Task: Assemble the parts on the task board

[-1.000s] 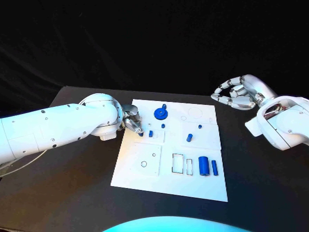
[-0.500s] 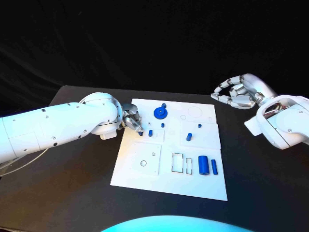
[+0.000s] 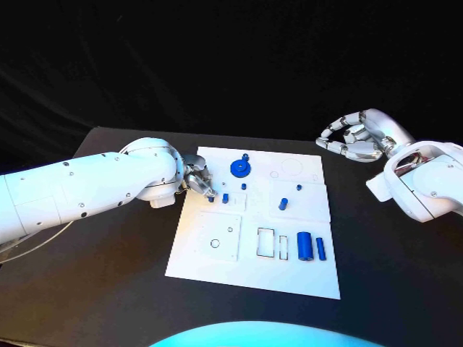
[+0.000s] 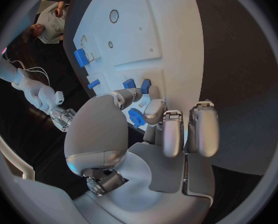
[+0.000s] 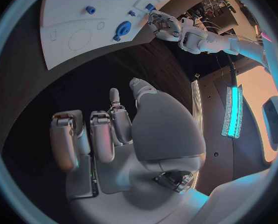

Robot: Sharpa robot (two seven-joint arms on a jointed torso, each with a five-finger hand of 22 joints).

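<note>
The left hand [image 3: 198, 181] hovers just above a small blue peg [image 3: 210, 199] at the task board's [image 3: 255, 278] left edge (likely light, rigid, slippery; best held by its sides), while the right hand [image 3: 354, 139], fingers curled on nothing, hovers off the board's far right corner.

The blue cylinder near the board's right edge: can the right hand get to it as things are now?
Probably yes. The blue cylinder lies uncovered on the task board, the left hand works at the opposite side, and the right hand holds nothing above the table's far right.
</note>
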